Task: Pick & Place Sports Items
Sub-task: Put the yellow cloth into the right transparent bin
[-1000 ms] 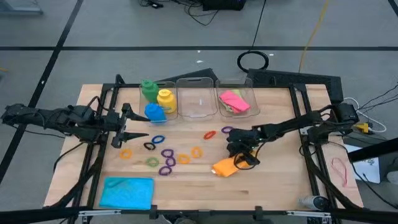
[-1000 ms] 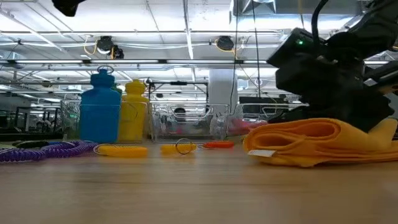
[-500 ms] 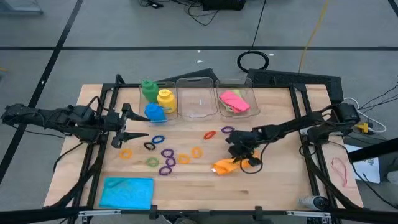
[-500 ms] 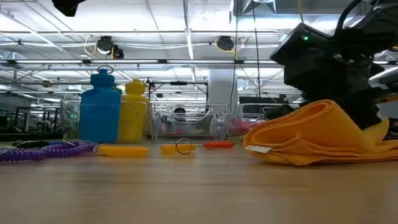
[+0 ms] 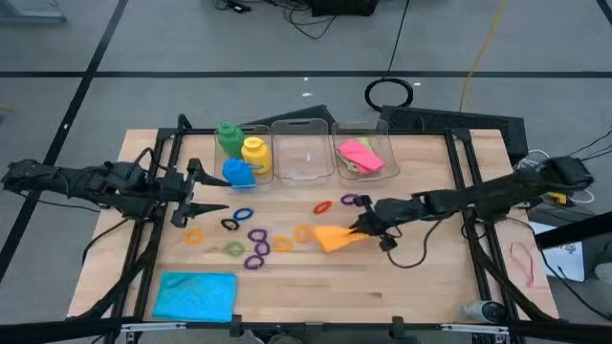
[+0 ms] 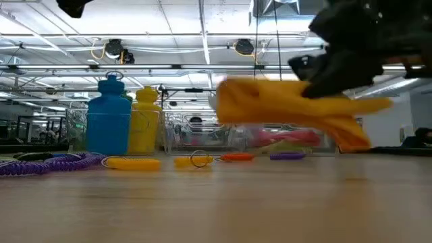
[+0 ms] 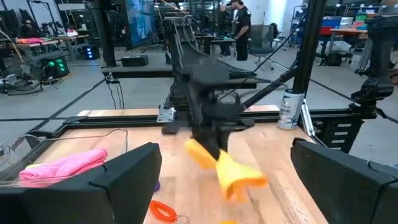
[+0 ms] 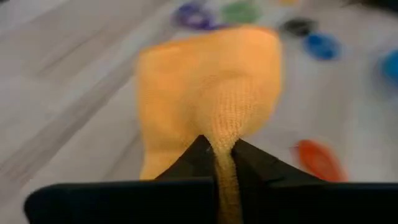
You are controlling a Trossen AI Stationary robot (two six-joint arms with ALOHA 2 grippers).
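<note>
Right pincer point(image 5: 361, 225): clamped tight on a pinch of the orange cloth point(image 5: 331, 237); over the middle of the tabletop point(image 5: 421, 287).
Orange cloth: lifted clear of the wood in the low view, hanging from the right pincer point(image 6: 317, 71); its free end trails toward the rings.
Left pincer point(image 5: 198, 194): fingers spread apart, holding nothing; waiting at the left side of the tabletop, just beside the blue bottle point(image 5: 238, 172).
Bottles: green bottle point(image 5: 228, 137), yellow bottle point(image 5: 253, 153) and the blue one grouped at the left end of the row of bins.
Pink cloth point(image 5: 360, 154): inside the right-hand clear bin point(image 5: 386, 145).
Middle bin point(image 5: 302, 153): nothing visible in it.
Blue cloth point(image 5: 195, 294): flat near the front left corner of the tabletop.
Rings point(image 5: 256, 247): purple, orange, green and blue ones scattered on the wood between the two pincers; an orange ring point(image 5: 322, 205) and a purple ring point(image 5: 350, 200) lie near the held cloth.
</note>
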